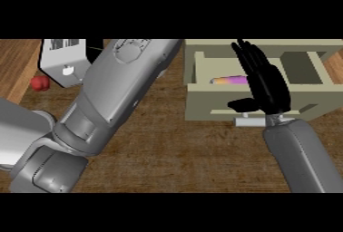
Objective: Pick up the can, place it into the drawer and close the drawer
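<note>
Nearest, two grey forearms come in from the lower edge. The left forearm (100, 113) is the larger in view, running up and to the right from the bottom left corner; its hand is not visible, cut off at the top. The right forearm (301, 156) rises from the lower right, and between the two lies a broad bare stretch of dark brown wood-grain worktop (188, 158), the most open room in the scene.

Above the right forearm, the right hand (268, 86) stands with fingers straight and held close together, pointing up over the open drawer (201, 97); the thumb juts left near the drawer's front wall. It holds nothing. A pale handle (251, 121) shows on the front wall, just beside the wrist.

The drawer is one beige box, pulled out toward the viewer, its walls forming a clear rim on the left, front and right. Inside it lies one can (229, 80), pinkish purple with an orange end, on its side, its right part hidden behind the hand.

At far left, near the worktop's lighter wooden strip, sits one small red object (40, 83), just beside one white boxy thing (64, 61) that the left forearm partly covers.
</note>
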You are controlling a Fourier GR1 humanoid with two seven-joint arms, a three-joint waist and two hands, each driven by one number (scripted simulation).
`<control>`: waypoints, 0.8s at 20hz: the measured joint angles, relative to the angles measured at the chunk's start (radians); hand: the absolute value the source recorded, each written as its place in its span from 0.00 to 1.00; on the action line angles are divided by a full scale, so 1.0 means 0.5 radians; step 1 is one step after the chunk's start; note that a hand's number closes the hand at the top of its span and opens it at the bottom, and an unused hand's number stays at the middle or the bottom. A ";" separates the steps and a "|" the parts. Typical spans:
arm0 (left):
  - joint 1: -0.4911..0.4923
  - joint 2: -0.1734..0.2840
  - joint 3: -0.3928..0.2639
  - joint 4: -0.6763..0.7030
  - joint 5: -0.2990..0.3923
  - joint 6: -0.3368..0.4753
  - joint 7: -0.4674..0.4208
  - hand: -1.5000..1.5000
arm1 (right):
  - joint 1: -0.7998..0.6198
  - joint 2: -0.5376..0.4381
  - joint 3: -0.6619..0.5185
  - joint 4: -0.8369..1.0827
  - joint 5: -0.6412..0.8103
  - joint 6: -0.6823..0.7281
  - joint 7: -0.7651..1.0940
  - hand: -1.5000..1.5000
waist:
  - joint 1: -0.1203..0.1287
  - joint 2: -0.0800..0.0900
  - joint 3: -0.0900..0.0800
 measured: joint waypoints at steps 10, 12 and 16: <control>0.089 0.145 0.050 -0.046 -0.018 -0.106 0.009 0.00 | -0.491 0.128 -0.157 0.924 0.234 -0.528 -0.103 0.00 | 0.057 -0.006 0.000; 0.128 0.144 0.044 -0.084 -0.022 -0.114 0.020 0.00 | -0.593 0.144 -0.204 1.095 0.261 -0.644 -0.112 0.00 | 0.075 -0.006 0.000; 0.206 0.210 0.039 -0.191 -0.019 -0.175 0.081 0.00 | -0.786 0.139 -0.284 1.391 0.296 -0.811 -0.139 0.00 | 0.108 -0.006 0.000</control>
